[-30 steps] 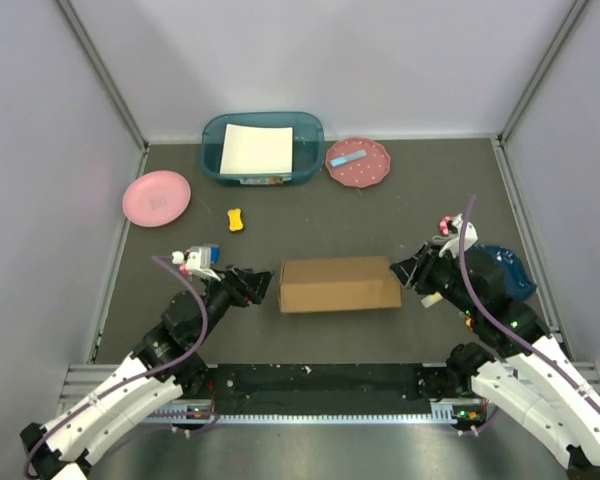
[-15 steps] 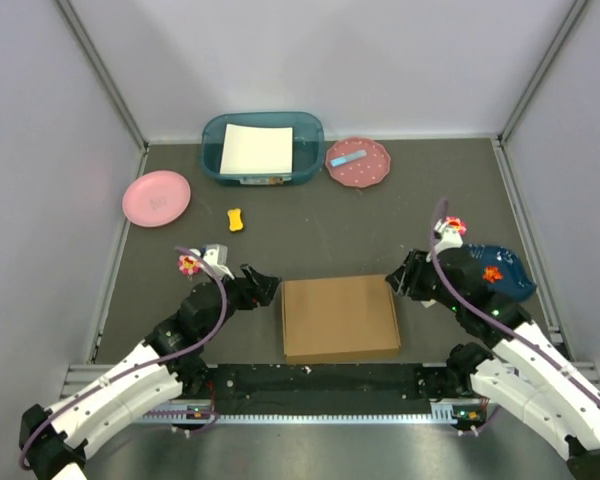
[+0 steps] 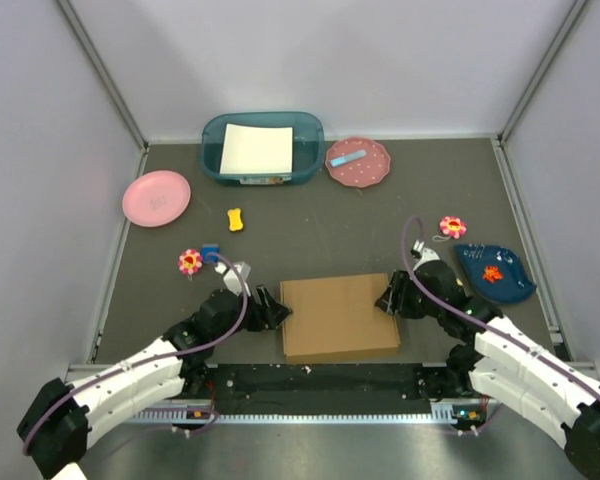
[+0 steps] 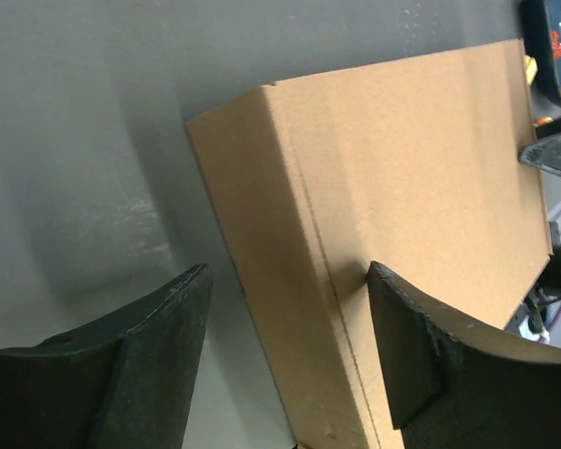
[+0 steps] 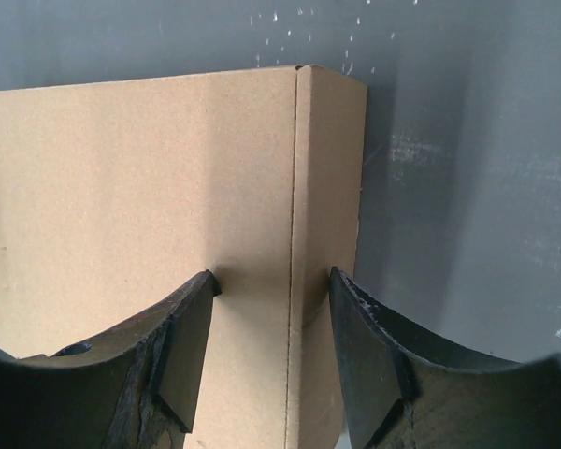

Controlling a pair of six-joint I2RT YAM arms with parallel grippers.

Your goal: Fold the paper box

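From above, the box [image 3: 340, 318] lies flat on the tabletop [image 3: 380, 220], a closed, shallow brown block with its plain lid face up. The teal bin [image 3: 212, 150] sits well beyond it. My left hand [image 3: 275, 308] is at the box's left side and my right hand [image 3: 385, 298] at its right side. No flap or slot stands loose, so I judge the folding done or nearly so. At most, what is left is pressing the lid home and letting go.

In my left wrist view, the hand is spread open across the box's left edge. One finger [image 4: 421, 355] is over the lid and the other is out over the tabletop beside the wall. The cardboard is clean, with one straight crease along the edge.

In my right wrist view, that hand is also spread open, astride the box's right edge. Its fingers [image 5: 182, 355] rest against lid and side wall, clamping nothing. The corner looks square and shut.
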